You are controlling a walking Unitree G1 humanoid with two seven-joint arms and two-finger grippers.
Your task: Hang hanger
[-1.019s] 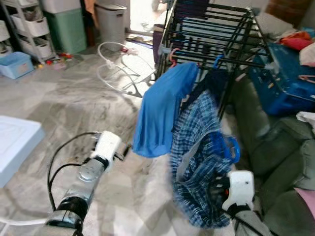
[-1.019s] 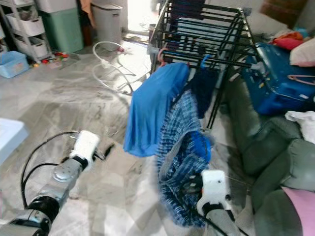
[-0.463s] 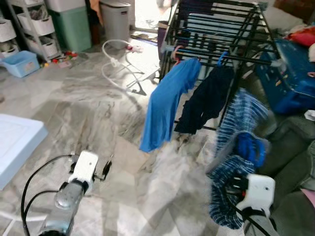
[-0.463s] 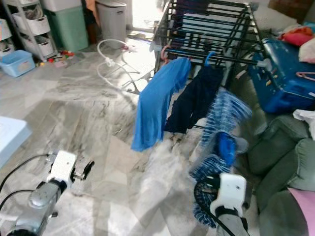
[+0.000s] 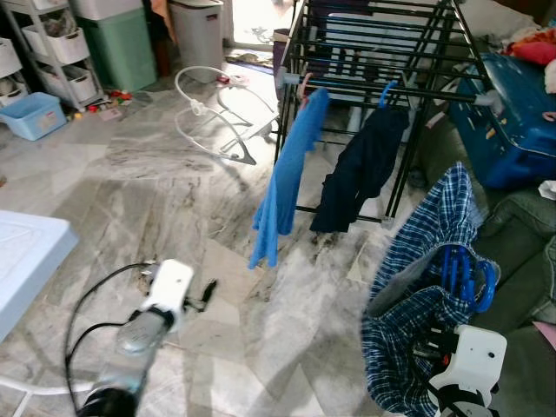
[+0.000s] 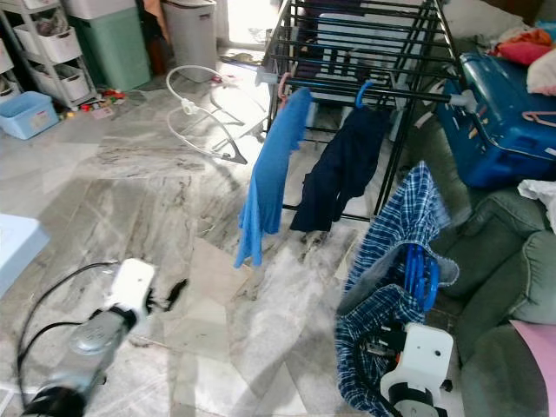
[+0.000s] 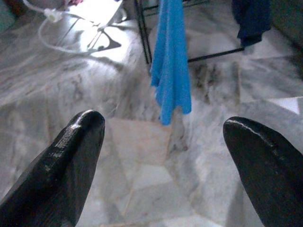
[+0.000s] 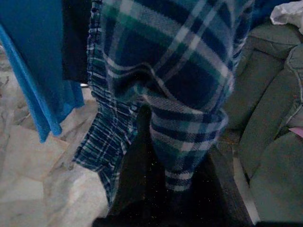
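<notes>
Right pincer [image 5: 434, 352]: pinched on the plaid cloth [image 5: 460, 276] — so it appears — with the rest [image 5: 417, 269] draped over.
Left pincer [image 7: 163, 142]: held spread above the floor [image 5: 174, 182].
Drying rack [image 5: 382, 52]: blue cloth [image 5: 282, 187] and dark garment [image 5: 360, 169] hung on it.

My left arm [image 5: 130, 334] is silver metal with a black joint ring, a white boxy wrist housing and a thin black cable looping beside it. My left gripper [image 7: 163, 156] has two glossy black fingers [image 7: 61, 165] with rounded tips. My right arm [image 5: 469, 360] ends in a white housing with black hardware.
</notes>
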